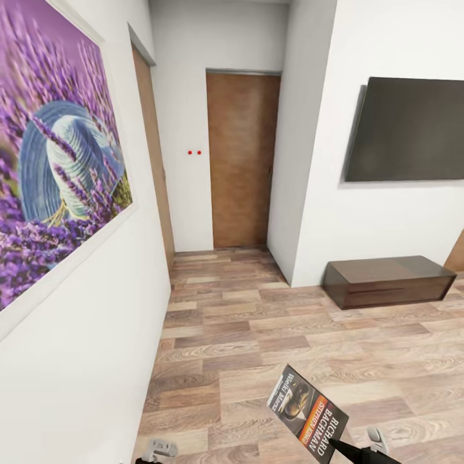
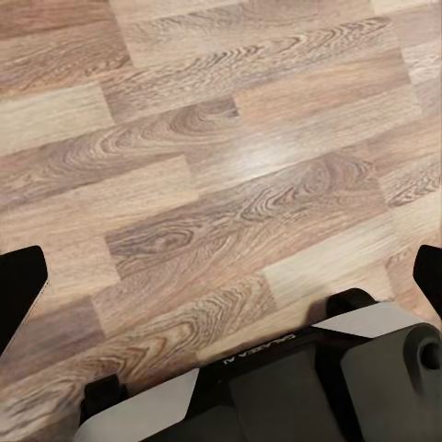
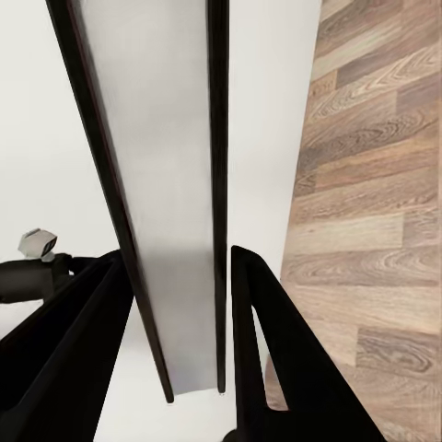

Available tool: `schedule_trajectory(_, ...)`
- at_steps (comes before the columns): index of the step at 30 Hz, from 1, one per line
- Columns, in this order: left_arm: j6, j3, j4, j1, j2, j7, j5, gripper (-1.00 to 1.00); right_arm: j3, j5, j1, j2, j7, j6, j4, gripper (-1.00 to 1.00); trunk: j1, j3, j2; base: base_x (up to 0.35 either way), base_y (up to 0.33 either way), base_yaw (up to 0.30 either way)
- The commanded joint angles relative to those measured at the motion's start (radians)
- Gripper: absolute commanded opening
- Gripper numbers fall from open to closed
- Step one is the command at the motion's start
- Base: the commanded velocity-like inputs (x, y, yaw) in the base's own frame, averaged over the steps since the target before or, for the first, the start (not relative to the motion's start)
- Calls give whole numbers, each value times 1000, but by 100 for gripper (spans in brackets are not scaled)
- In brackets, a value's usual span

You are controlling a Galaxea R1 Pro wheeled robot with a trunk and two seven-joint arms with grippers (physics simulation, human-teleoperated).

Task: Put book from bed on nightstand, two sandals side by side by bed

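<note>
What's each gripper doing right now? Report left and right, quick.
Left gripper: open, fingers spread wide over the wood floor, holding nothing.
Right gripper: closed on the book, clamped between both fingers.

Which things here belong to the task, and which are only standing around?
Task things:
- the book, held edge-on between the right gripper fingers
- the left gripper, open, nothing between its fingers

Not part of the task:
- long low cabinet
- wall television
- lavender picture
- wooden door
</note>
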Motion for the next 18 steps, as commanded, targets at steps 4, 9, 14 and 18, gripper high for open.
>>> schedule_trajectory(4,-4,-8,1,-1,0,-3,7,100,6,-8,-1,0,2,-4,0,-100,1,-2,-2,330,0,0)
schedule_trajectory(9,-4,-8,1,-1,0,-3,7,100,6,-8,-1,0,5,-5,0,-100,1,-2,-2,331,0,0)
schedule_trajectory(14,-4,-8,1,-1,0,-3,7,100,5,-8,-1,0,4,-4,0,-100,1,-2,-2,331,0,0)
schedule_trajectory(18,-4,-8,1,-1,0,-3,7,100,5,-8,-1,0,4,-2,0,-100,1,-2,-2,331,0,-57)
